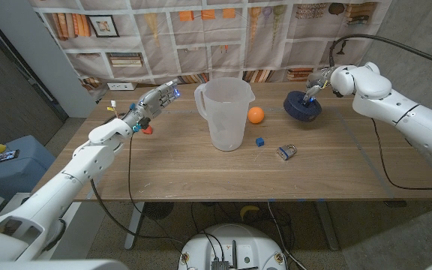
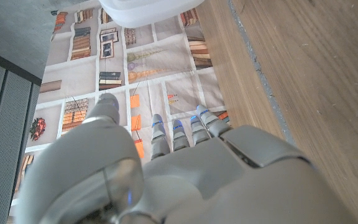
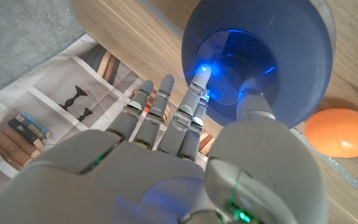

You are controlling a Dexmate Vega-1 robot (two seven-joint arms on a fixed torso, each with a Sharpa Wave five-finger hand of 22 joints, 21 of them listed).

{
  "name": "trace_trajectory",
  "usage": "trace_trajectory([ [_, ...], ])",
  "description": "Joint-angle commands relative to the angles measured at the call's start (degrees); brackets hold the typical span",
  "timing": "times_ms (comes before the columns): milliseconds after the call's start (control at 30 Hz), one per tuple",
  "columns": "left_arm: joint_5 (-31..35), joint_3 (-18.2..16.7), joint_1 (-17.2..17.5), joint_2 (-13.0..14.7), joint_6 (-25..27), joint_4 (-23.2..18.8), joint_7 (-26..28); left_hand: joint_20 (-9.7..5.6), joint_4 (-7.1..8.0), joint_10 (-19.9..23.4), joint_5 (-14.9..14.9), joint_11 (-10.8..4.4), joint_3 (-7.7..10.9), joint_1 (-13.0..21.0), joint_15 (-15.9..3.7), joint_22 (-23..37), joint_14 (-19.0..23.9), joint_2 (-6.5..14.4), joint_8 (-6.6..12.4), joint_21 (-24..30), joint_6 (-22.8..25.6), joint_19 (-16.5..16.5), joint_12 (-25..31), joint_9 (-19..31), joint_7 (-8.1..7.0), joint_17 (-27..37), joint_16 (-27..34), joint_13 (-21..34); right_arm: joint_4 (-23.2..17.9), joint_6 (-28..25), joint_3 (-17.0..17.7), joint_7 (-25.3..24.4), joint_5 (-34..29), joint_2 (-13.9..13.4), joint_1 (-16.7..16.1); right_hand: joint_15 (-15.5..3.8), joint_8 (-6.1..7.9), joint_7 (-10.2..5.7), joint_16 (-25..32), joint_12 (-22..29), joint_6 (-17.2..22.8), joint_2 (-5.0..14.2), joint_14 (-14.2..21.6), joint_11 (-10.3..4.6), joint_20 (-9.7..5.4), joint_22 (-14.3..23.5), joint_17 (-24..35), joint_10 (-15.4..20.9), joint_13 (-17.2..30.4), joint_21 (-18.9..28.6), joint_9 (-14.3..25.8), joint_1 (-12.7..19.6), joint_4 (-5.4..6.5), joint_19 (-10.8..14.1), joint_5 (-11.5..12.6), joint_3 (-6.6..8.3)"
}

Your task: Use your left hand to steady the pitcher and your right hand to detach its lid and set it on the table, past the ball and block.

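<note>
apparently right robot hand (image 1: 319, 81) grips lid (image 1: 302, 105); left robot hand (image 1: 154, 100) open, empty

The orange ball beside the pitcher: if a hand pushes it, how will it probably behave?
The orange ball looks round and smooth, so it would probably roll off at a light nudge. It lies free on the wooden table, apart from the pitcher and dark blue lid, so little would stop it. It seems small, likely light.
</note>
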Motion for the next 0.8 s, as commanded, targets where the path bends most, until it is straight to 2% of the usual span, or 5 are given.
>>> trace_trajectory([
  [33, -0.1, -0.5, 1.9, -1.3, -0.5, -1.1, 3.9, -0.28, 0.65, 0.5, 0.3, -0.37, -0.05, -1.1, -0.28, 0.1, 0.1, 0.2, -0.11, 0.2, 0.6, 0.4, 0.1, 0.1, 0.32, 0.2, 0.4, 0.1, 2.4, -0.6, -2.6, 1.2, -2.7, 1.7, 0.5, -8.07, 1.81, -5.88, -0.1, -0.3, 6.0, 3.53, 0.2, 0.06, -0.12, 0.2, 0.3, -0.4, 0.2, 0.2, 1.9, 3.1, -0.13, 0.5, 0.4, 0.19],
  [467, 1.5, -0.9, 3.9, -2.7, -2.6, -2.8, 8.9, -0.37, 0.95, 1.2, 0.5, -0.62, 0.09, -2.1, -0.51, 0.1, 0.7, 0.8, -0.16, 0.3, 1.1, 1.0, 0.2, 0.1, 0.52, 0.1, 0.4, 0.1, 3.0, -2.2, -4.2, 2.3, -4.7, 3.2, 0.6, -7.91, 1.95, -5.88, -0.3, -0.3, 6.0, 3.51, 0.3, 0.08, -0.1, 0.2, 0.3, -0.4, 0.3, 0.2, 2.0, 2.8, 0.06, 0.6, 0.4, 0.12],
  [800, 1.8, -0.6, 3.9, -3.1, -2.8, -2.6, 9.5, -0.56, 1.08, 1.4, 0.6, -0.89, 0.22, -2.6, -0.79, 0.1, 0.9, 1.2, -0.18, 0.3, 1.3, 1.3, 0.2, 0.0, 0.7, 0.1, 0.4, 0.1, 3.9, -3.1, -5.0, 2.4, -5.6, 4.2, 0.6, -8.06, 2.03, -5.87, -0.3, -0.3, 6.0, 3.5, 0.4, 0.08, -0.12, 0.2, 0.3, -0.4, 0.5, 0.2, 2.1, 2.7, 0.04, 0.7, 0.5, 0.11],
])
